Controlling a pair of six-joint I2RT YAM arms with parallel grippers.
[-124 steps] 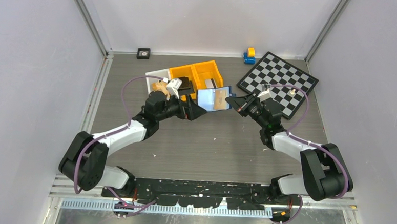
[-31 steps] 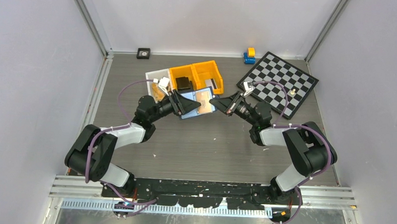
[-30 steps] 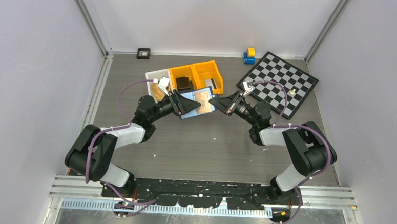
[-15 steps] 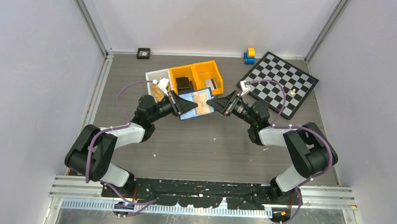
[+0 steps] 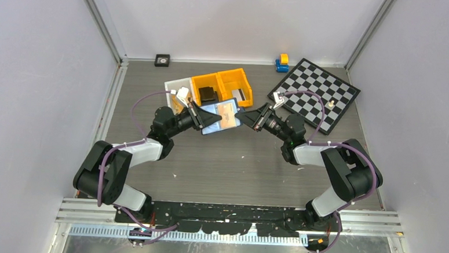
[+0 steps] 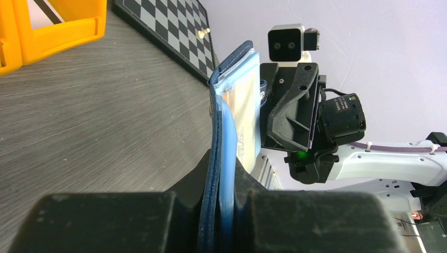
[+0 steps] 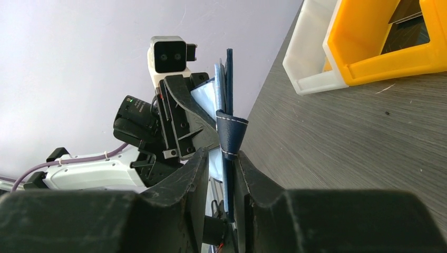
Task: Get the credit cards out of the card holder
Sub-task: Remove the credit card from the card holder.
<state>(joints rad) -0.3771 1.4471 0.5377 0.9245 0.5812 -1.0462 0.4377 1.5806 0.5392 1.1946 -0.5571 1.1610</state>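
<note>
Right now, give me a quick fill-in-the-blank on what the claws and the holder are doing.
1. Left claw clamps and right claw is closing on the card holder, which is ____, not folded shut.
2. The card showing in its pocket is ____ in colour.
3. The chessboard lies on the robot's ____ side.
Missing words: open; tan; right.
</note>
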